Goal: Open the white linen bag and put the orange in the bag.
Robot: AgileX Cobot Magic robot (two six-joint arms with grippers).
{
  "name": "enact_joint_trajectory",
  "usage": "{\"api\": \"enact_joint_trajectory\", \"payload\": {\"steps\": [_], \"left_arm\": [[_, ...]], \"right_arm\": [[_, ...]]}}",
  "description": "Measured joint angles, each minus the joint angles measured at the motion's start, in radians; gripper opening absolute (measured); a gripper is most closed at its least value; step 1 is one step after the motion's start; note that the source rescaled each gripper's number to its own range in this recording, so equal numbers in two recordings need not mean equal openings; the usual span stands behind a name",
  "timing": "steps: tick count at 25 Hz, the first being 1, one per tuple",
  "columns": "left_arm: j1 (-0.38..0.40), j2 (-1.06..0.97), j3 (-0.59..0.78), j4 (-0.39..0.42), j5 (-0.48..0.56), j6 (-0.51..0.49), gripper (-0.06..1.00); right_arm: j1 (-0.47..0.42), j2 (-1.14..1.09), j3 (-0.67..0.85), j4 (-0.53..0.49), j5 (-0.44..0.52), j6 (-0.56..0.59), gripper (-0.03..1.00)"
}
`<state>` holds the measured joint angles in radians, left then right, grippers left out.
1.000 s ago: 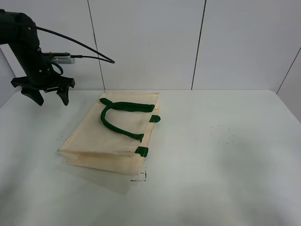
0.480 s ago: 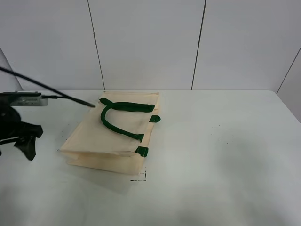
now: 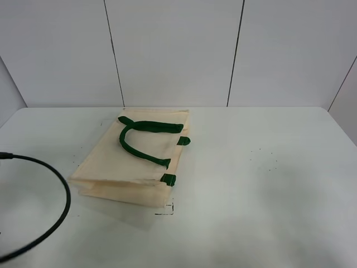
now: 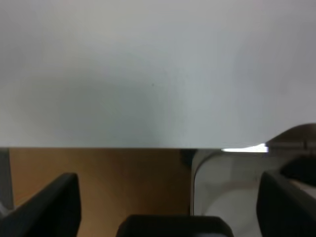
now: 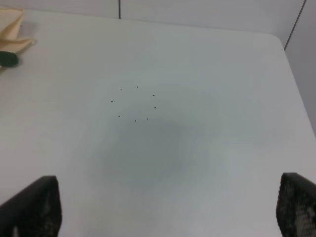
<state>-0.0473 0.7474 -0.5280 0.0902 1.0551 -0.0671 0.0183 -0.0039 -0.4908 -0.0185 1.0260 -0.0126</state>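
The white linen bag [image 3: 139, 164] lies flat and closed on the table, left of centre, with its dark green strap handles [image 3: 139, 137] resting on top. A corner of the bag [image 5: 12, 27] and a green tab [image 5: 7, 58] show in the right wrist view. The orange is not in any view. My left gripper [image 4: 168, 197] is open and empty, looking over the table's edge [image 4: 98, 146], away from the bag. My right gripper [image 5: 163, 207] is open and empty above bare table to the right of the bag. Neither gripper shows in the exterior high view.
A black cable [image 3: 58, 187] loops over the table's left front. A small black corner mark [image 3: 167, 210] sits by the bag's near corner. A ring of tiny dots [image 5: 136, 103] marks the table on the right. A white wall stands behind the table.
My left arm has moved away to the left, out of the exterior high view, leaving only its cable in sight. The bag has not moved.
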Motion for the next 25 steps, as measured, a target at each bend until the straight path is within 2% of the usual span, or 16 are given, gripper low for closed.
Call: {"api": "enact_joint_trajectory", "payload": {"steps": [6, 13, 20, 25], "left_arm": [[0.0, -0.328, 0.026, -0.002, 0.001, 0.027, 0.92], [0.0, -0.598, 0.03, -0.018, 0.001, 0.031, 0.92], [0.0, -0.746, 0.031, -0.021, 0.003, 0.033, 0.92], [0.0, -0.75, 0.031, -0.021, 0.004, 0.033, 0.92]], "right_arm": [[0.0, 0.0, 0.0, 0.0, 0.0, 0.0, 1.0], [0.0, 0.0, 0.0, 0.0, 0.0, 0.0, 1.0], [0.0, 0.0, 0.0, 0.0, 0.0, 0.0, 1.0], [0.0, 0.0, 0.001, 0.0, 0.001, 0.0, 1.0]]}}
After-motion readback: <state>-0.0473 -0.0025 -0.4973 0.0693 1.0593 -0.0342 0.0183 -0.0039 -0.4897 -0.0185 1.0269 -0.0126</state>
